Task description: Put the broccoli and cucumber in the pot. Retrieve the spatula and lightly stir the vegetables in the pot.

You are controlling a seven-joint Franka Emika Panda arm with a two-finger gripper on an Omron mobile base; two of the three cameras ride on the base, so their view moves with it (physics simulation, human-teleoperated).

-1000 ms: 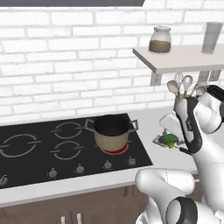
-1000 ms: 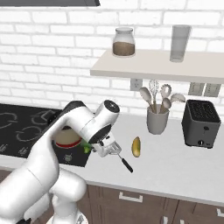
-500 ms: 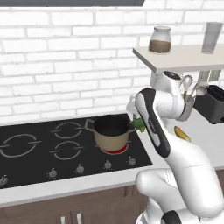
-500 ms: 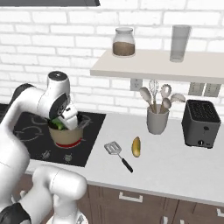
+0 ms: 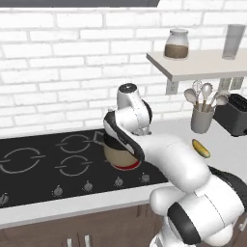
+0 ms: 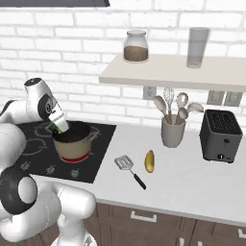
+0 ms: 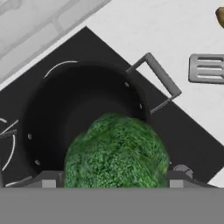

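Note:
My gripper (image 6: 58, 127) hangs just above the left rim of the tan pot (image 6: 73, 144) on the cooktop, shut on the broccoli (image 7: 116, 151). In the hand view the green head covers the near side of the pot's dark inside (image 7: 74, 100), and one grey handle (image 7: 161, 81) sticks out to the right. The yellow-green cucumber (image 6: 150, 161) lies on the white counter right of the stove, also seen as the cucumber (image 5: 200, 148). The spatula (image 6: 128, 166) rests beside it, head toward the stove. In the left base view my arm hides much of the pot (image 5: 119, 155).
A grey utensil cup (image 6: 173, 133) with several tools stands behind the cucumber, and a dark toaster (image 6: 221, 136) sits farther right. A shelf (image 6: 192, 72) above carries a jar and a glass. The black cooktop (image 5: 43, 169) stretches left of the pot.
The arm has swung left from the counter by the cucumber to over the pot, carrying the broccoli with it. Cucumber and spatula have stayed in place.

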